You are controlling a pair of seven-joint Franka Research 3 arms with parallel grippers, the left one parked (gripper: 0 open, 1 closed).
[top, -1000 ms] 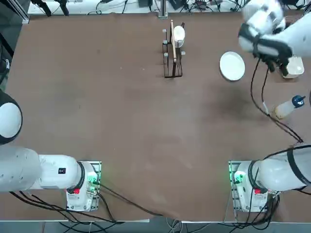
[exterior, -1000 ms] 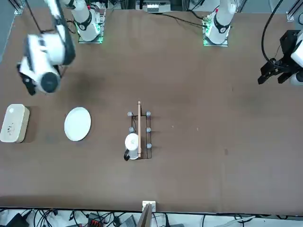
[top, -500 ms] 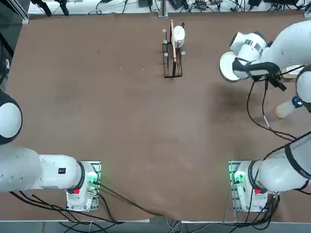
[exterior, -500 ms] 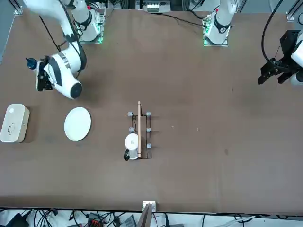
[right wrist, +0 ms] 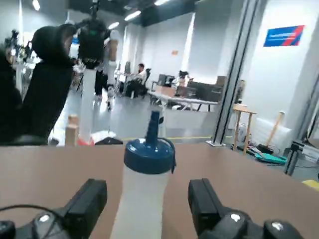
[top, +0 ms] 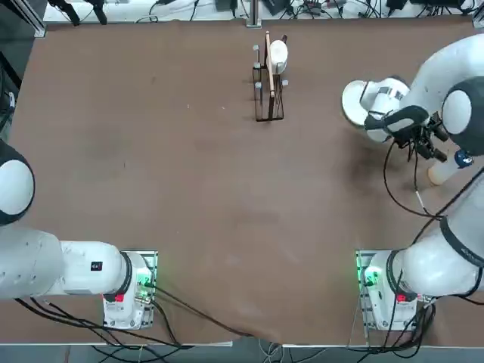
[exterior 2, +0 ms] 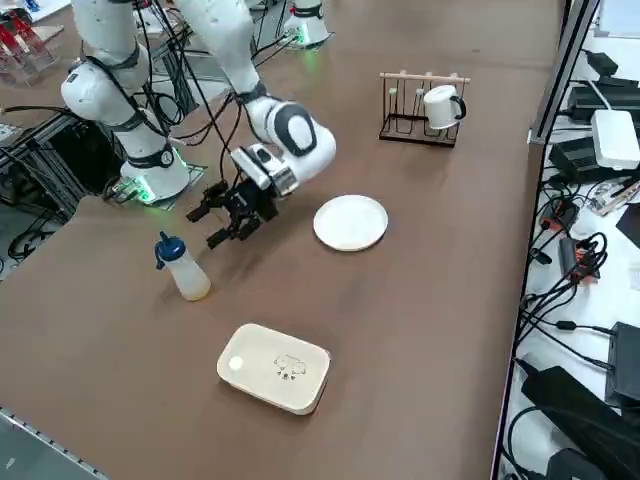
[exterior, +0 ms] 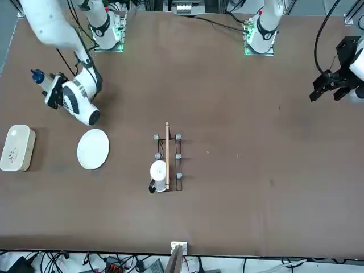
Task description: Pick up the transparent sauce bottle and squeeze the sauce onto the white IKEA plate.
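Black-fingered right gripper [exterior 2: 228, 221]: low over the brown table [top: 189, 189], turned level and aimed at the transparent sauce bottle [exterior 2: 183, 268]; jaws spread wide, holding nothing. In the wrist view the two fingers [right wrist: 85, 203] stand to either side of the bottle [right wrist: 142, 194] with clear gaps showing, the bottle further out than the fingertips; no contact can be made out from any angle, and the side view shows bare tabletop between fingertips and bottle. Transparent sauce bottle: pale-cream translucent body, dark blue cap with nozzle; stands upright on its base, long axis vertical, nozzle pointing up; located near the table's right edge, on the robot's right of the gripper, visible from overhead [top: 446, 168] partly behind the arm and from the front as the blue cap [exterior: 37, 75] and part of the pale body beyond the gripper. White IKEA plate [exterior 2: 351, 222]: round, glossy, lying flat, bare; farther out from the robot's base than the bottle and well apart from it; the arm's white wrist overlaps its near rim from overhead [top: 354, 99]. Cream rounded-rectangular block [exterior 2: 275, 367]: flat on the table near the right edge, beyond the bottle. Wire rack [top: 268, 83] with wooden stick and a white mug [exterior 2: 441, 106]: at the table's far middle, well apart from the rest.
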